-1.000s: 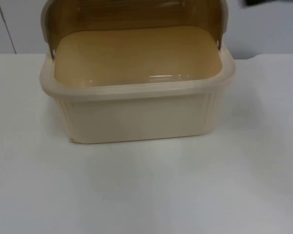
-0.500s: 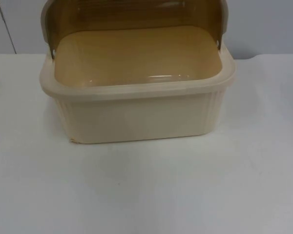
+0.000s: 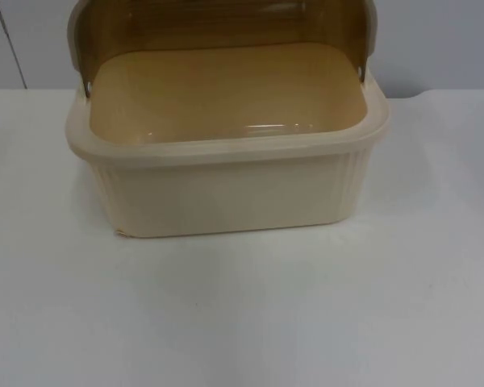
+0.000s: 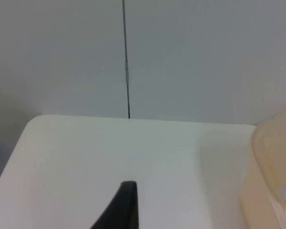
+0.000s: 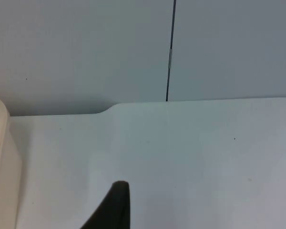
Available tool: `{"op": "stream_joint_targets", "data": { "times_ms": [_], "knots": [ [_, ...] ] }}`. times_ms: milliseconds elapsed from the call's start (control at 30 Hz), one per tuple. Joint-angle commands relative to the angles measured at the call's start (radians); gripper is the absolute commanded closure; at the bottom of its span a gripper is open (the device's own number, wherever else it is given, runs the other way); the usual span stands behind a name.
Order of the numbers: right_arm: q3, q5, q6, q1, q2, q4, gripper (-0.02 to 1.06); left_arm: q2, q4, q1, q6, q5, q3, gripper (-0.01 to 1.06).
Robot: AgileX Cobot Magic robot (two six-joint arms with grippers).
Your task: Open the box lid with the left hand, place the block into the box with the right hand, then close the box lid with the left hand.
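A cream plastic box [image 3: 226,193] with ribbed walls stands at the middle back of the table. Its brown translucent lid [image 3: 218,24] is rolled back behind the opening, so the box stands open. In the top view the box's inside shows a bare tan floor with a streak of glare. My left gripper [image 4: 126,205] waits over the table to the left of the box, whose cream wall [image 4: 271,176] shows beside it. My right gripper [image 5: 115,205] waits to the right of the box, apart from the box's corner [image 5: 2,167].
The white table top [image 3: 242,314] stretches wide in front of the box and on both sides of it. The grey partition wall [image 3: 444,40] with vertical seams closes the table right behind the box.
A black part of the right arm at the upper right edge of the top view one second ago has left the picture. The box and lid have not moved.
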Motion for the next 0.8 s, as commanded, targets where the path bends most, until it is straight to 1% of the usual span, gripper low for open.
{"op": "stream_joint_targets", "data": {
  "times_ms": [0, 200, 333, 400, 500, 533, 600, 667, 700, 733, 767],
  "knots": [
    [0.004, -0.003, -0.009, -0.003, 0.0, -0.002, 0.0, -0.002, 0.0, -0.006, -0.009, -0.001, 0.006, 0.01],
    [0.004, -0.003, -0.009, -0.003, 0.0, -0.002, 0.0, -0.002, -0.011, -0.006, -0.009, -0.001, 0.006, 0.01],
    [0.004, -0.002, -0.009, -0.003, 0.0, -0.002, 0.0, 0.004, -0.014, -0.017, -0.009, 0.038, -0.033, 0.01],
    [0.004, -0.002, -0.007, -0.003, 0.0, -0.002, 0.0, 0.03, -0.01, -0.028, -0.009, 0.084, -0.095, 0.01],
    [0.004, 0.0, -0.007, -0.003, 0.0, -0.002, 0.0, 0.096, -0.01, -0.063, -0.009, 0.122, -0.219, 0.03],
    [0.004, 0.0, -0.007, -0.003, 0.0, -0.002, 0.0, 0.096, -0.01, -0.063, -0.009, 0.122, -0.219, 0.03],
    [0.004, 0.0, -0.007, -0.003, 0.0, -0.002, 0.0, 0.174, 0.004, -0.095, 0.006, 0.157, -0.327, 0.06],
    [0.004, 0.0, 0.01, -0.003, 0.0, -0.002, 0.0, 0.262, 0.063, -0.145, 0.071, 0.187, -0.427, 0.08],
    [0.004, 0.0, 0.01, -0.003, 0.0, -0.002, 0.0, 0.309, 0.096, -0.174, 0.122, 0.192, -0.484, 0.09],
    [0.004, 0.0, 0.01, -0.003, 0.0, -0.002, 0.0, 0.309, 0.096, -0.174, 0.122, 0.192, -0.484, 0.09],
    [0.004, 0.003, 0.009, -0.003, 0.0, -0.002, 0.0, 0.354, 0.122, -0.206, 0.157, 0.192, -0.531, 0.1]
  ]
}}
